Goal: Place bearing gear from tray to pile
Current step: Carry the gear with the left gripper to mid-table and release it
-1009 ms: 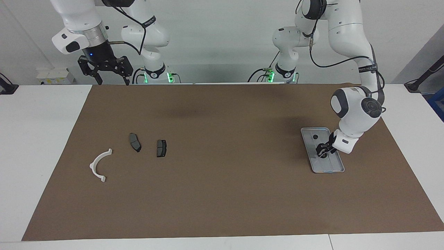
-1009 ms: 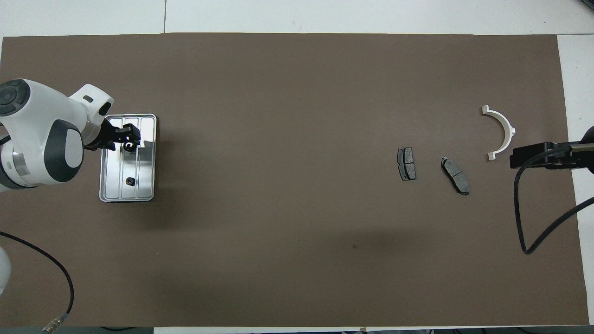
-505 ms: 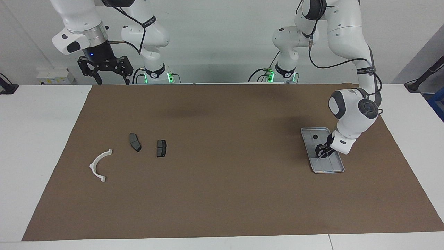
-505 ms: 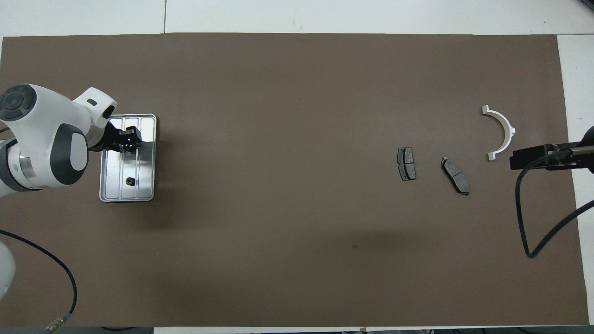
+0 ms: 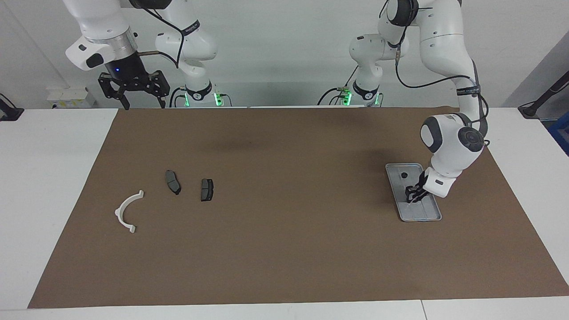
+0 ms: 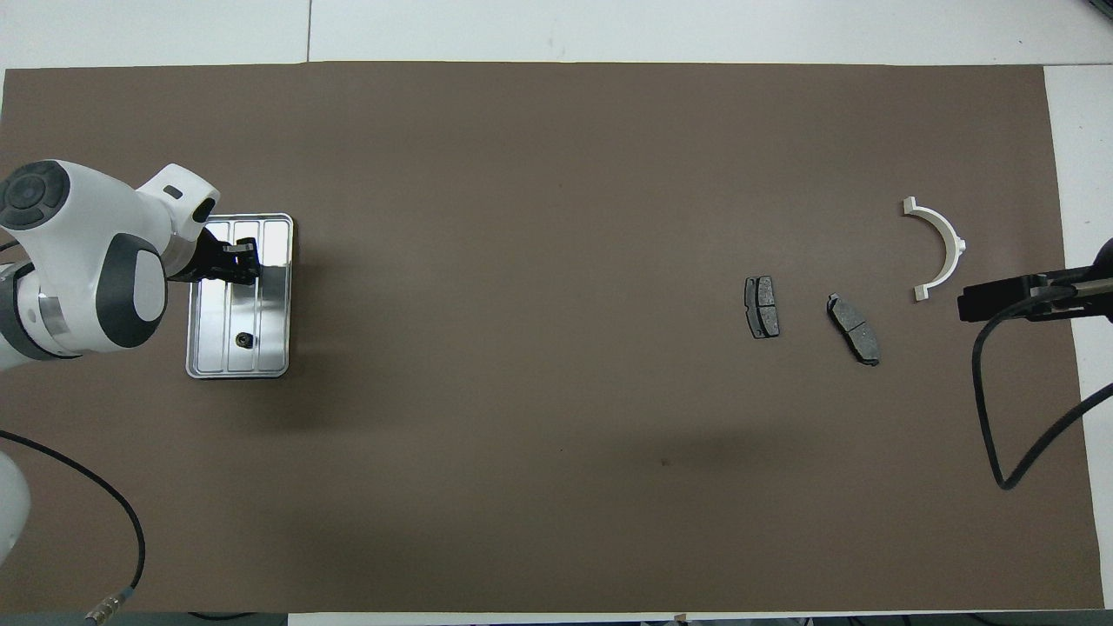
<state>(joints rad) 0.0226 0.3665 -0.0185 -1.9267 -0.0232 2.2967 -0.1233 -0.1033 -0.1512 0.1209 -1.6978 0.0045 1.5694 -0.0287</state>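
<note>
The silver tray (image 5: 427, 214) lies on the brown mat at the left arm's end of the table; it also shows in the overhead view (image 6: 271, 352). One small dark bearing gear (image 5: 404, 175) lies in the tray's part nearer the robots, seen from above too (image 6: 245, 340). My left gripper (image 5: 414, 197) is down in the tray with its fingers drawn together where a second gear lay; that gear is hidden between them. The pile lies toward the right arm's end: a white half-ring bracket (image 5: 128, 211) and two dark pads (image 5: 173, 182) (image 5: 206, 190). My right gripper (image 5: 143, 106) waits open, high over the mat's edge.
The brown mat (image 5: 284, 249) covers most of the white table. From above, the right gripper (image 6: 1017, 296) and its black cable (image 6: 987, 409) hang over the mat beside the bracket (image 6: 942, 248) and pads (image 6: 853, 329) (image 6: 762, 307).
My left gripper's fingers have closed in over the gear in the tray, which no longer shows. The right arm has barely shifted.
</note>
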